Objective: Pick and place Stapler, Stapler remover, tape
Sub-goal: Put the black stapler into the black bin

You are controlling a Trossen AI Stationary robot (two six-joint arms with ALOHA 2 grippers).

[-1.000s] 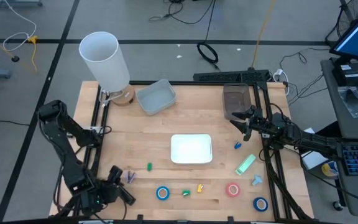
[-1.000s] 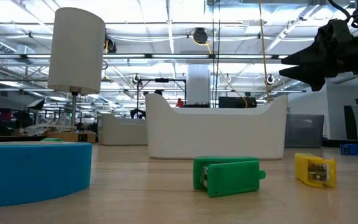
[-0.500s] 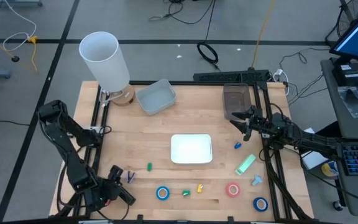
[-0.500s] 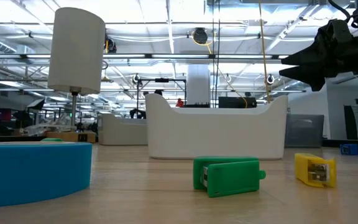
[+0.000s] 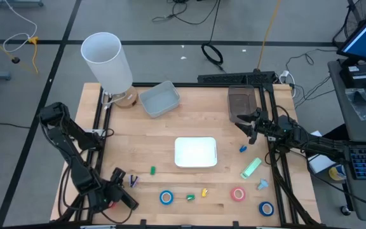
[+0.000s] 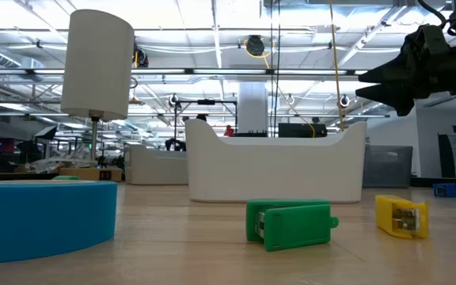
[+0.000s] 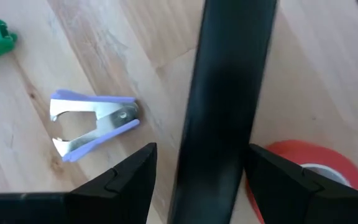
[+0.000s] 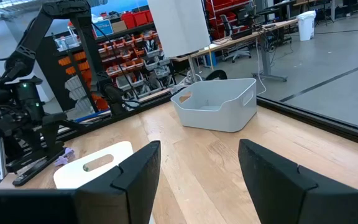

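Both grippers stand spread and hold nothing. Left gripper [image 5: 121, 188] hovers near a purple staple remover [image 7: 92, 122]; right gripper [image 5: 244, 125] hangs above the tabletop [image 5: 202, 121].

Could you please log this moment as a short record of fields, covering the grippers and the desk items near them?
left gripper: open, at the table's front left corner, holding nothing
nearest item: black stapler, lying between its open fingers
red tape roll: beside the left gripper
right gripper: open, empty, raised above the table's right side
white tray: centre of table
blue tape roll: front edge, untouched
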